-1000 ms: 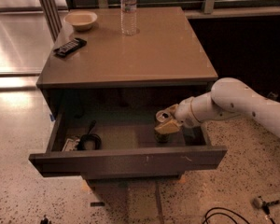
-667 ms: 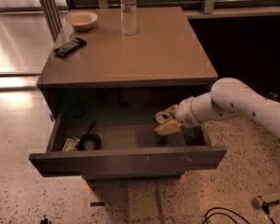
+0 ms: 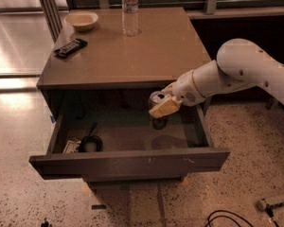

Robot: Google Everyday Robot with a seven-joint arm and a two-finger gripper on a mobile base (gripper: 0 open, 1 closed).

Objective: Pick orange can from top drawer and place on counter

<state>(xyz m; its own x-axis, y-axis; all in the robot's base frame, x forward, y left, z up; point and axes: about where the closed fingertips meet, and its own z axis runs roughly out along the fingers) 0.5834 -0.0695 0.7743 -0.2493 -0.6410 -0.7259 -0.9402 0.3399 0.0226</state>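
The top drawer (image 3: 128,162) stands pulled open under the counter (image 3: 146,51). My gripper (image 3: 164,101) reaches in from the right on a white arm. It is shut on the orange can (image 3: 156,111), whose silver top shows just below the counter's front edge. The can hangs above the drawer floor, right of middle, with its dark lower body below the yellowish fingers (image 3: 164,107).
On the counter stand a clear water bottle (image 3: 129,11), a beige bowl (image 3: 82,20) and a black remote (image 3: 70,48). A black coiled item (image 3: 90,143) lies at the drawer's left front. Cables (image 3: 227,218) lie on the speckled floor at lower right.
The gripper has lifted the can off the drawer floor; it now sits higher, near the counter's front edge.
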